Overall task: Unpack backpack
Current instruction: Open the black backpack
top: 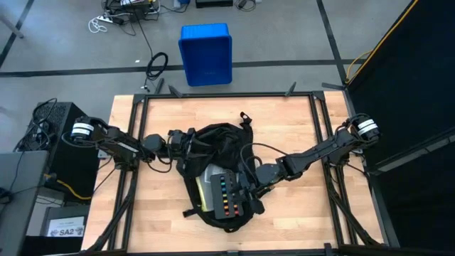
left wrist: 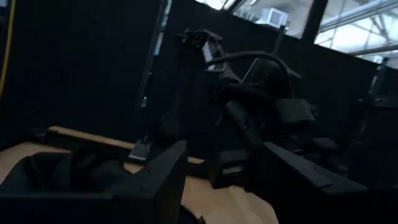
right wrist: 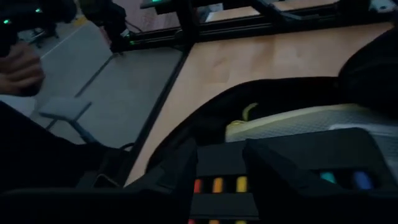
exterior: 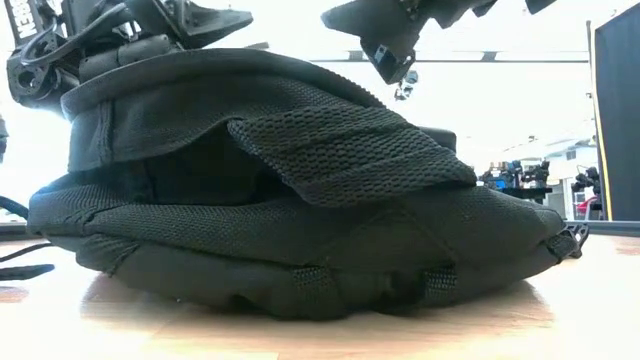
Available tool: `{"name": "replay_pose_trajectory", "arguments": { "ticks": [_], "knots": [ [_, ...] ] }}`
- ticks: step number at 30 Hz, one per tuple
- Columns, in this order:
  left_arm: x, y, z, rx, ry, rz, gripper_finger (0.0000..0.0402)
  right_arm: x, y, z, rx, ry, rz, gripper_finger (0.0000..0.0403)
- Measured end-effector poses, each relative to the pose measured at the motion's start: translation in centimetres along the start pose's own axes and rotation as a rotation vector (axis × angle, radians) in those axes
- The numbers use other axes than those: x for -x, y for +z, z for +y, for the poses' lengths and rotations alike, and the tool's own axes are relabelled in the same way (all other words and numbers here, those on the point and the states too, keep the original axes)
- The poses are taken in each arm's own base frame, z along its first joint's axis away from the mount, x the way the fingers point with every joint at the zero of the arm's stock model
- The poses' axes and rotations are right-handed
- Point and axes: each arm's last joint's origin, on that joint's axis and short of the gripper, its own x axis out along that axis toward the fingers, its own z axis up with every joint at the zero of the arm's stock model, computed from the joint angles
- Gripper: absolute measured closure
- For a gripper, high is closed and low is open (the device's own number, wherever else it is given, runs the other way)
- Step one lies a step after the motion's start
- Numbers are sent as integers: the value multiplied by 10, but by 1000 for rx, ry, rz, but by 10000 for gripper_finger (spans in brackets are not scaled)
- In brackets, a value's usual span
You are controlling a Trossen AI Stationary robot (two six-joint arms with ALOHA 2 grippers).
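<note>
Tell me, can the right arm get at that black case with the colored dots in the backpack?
Probably yes. The backpack lies open, the case sits exposed on top, and the right hand is already at its edge, nothing between.

Wooden table point(top: 298, 135), black backpack point(top: 220, 146) on it

Legible markings

One label point(top: 65, 230), white, lies beside the table's left edge in the high view and reads "SA2". No other text is readable in any view.

Black backpack point(top: 220, 146) open, mid-table
</note>
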Motion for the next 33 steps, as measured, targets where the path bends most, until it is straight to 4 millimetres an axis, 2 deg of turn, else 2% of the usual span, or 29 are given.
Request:
{"name": "replay_pose_trajectory", "arguments": {
  "ticks": [12, 18, 23, 26, 29, 33],
  "knots": [
    [-2, -4, 0, -52, 12, 43, 225, 0, -7, 23, 26, 65, 26, 288],
    [-15, 11, -3, -80, 18, 50, 225, 0, -9, 24, 27, 60, 40, 293],
    [-32, 23, -8, -117, 33, 173, 225, 0, -10, 23, 27, 49, 49, 292],
    [-42, 25, -15, -123, 38, 312, 225, 0, -11, 23, 23, 43, 58, 293],
    [-47, 20, -28, -133, 5, 442, 226, 0, -12, 23, -5, 40, 68, 296],
    [-47, 14, -53, -165, -79, 505, 231, 1, -14, 24, -8, 39, 85, 295]
  ]
}}
